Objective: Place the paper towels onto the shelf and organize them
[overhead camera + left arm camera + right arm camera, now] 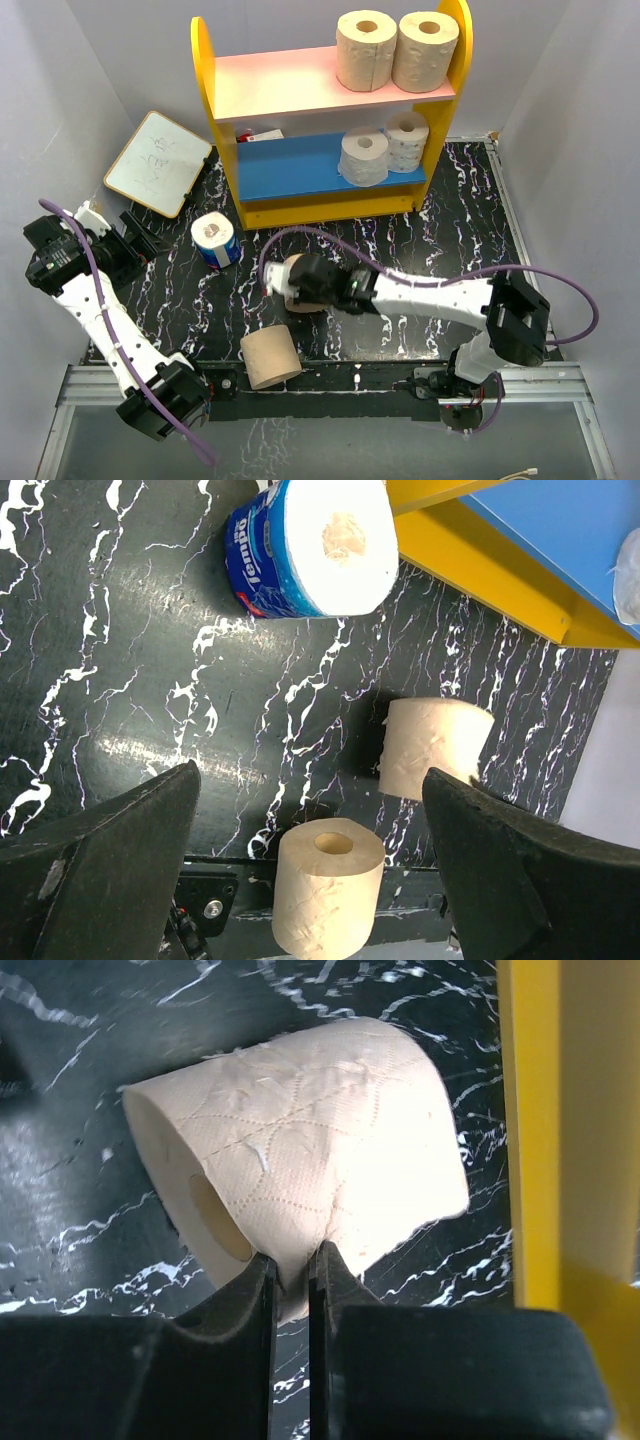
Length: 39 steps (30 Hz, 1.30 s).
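Pinched wall of tan roll (320, 1140) with right hand (290, 1270), jaws nearly shut. Lay sideways on tabletop (420, 245), shelf (330, 208) just beyond. Held left hand (310, 780) wide open, empty, farther off.

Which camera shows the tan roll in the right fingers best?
Right wrist: the roll fills the frame, its wall pinched by the fingers. From the top it is half hidden by the arm; left wrist shows its side.
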Each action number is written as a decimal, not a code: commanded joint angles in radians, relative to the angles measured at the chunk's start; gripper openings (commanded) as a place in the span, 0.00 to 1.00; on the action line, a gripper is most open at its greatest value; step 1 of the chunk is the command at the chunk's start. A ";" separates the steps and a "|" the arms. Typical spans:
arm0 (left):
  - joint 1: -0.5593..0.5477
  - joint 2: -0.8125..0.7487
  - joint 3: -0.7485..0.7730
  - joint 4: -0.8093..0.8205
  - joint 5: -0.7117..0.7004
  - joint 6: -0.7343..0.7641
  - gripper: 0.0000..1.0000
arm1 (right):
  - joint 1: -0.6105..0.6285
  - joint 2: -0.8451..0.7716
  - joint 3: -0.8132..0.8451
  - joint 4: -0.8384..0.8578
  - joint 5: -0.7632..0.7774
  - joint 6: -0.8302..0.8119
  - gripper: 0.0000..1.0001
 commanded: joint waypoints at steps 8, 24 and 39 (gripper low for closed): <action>0.006 0.003 -0.005 -0.010 0.037 0.007 0.92 | -0.327 0.043 0.348 -0.149 -0.473 0.468 0.00; 0.006 0.014 -0.003 -0.012 0.043 0.009 0.92 | -0.608 -0.050 0.260 0.033 -0.627 1.427 0.00; 0.006 0.005 -0.007 -0.009 0.021 0.001 0.92 | -0.657 0.003 0.610 -0.090 -0.585 1.426 0.00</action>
